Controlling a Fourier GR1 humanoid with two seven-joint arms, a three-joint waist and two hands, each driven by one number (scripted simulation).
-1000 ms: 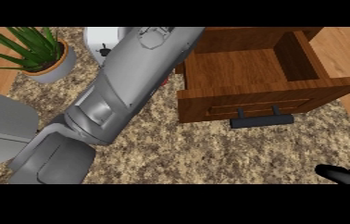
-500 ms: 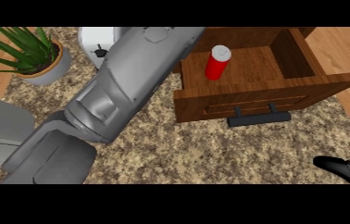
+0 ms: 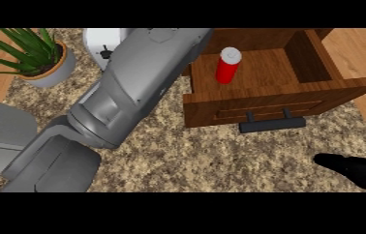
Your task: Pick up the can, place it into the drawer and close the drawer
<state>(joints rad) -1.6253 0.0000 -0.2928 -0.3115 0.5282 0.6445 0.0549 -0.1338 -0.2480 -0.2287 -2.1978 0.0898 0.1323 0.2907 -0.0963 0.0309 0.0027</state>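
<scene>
Far left, a potted plant [image 3: 32, 54] sits on the speckled counter [image 3: 193, 160], well away from both hands. Next to it a white appliance [image 3: 103, 42] pokes out behind the left forearm [image 3: 132, 90], which runs diagonally from the lower left up toward the top of the view. The left hand itself is not visible, it is out past the upper edge, so there is no telling whether it is released or clenched. Just right of that forearm is the open wooden drawer [image 3: 271, 105], pulled out, with its dark handle [image 3: 271, 124] on the front panel facing the robot. The red can [image 3: 229, 66] stands upright inside the drawer, toward its left side, close beside the left forearm and free of any hand. Far right at the lower edge only a black bit of the right hand [image 3: 343, 165] shows, low and well apart from the drawer handle; too little shows to say if it is released or clenched, cannot tell. Progress, judged from the layout: picking and placing look done, since the can is in the drawer and nothing holds it. What is left is closing: the drawer is not yet pushed in, and the handle or front panel is untouched.
</scene>
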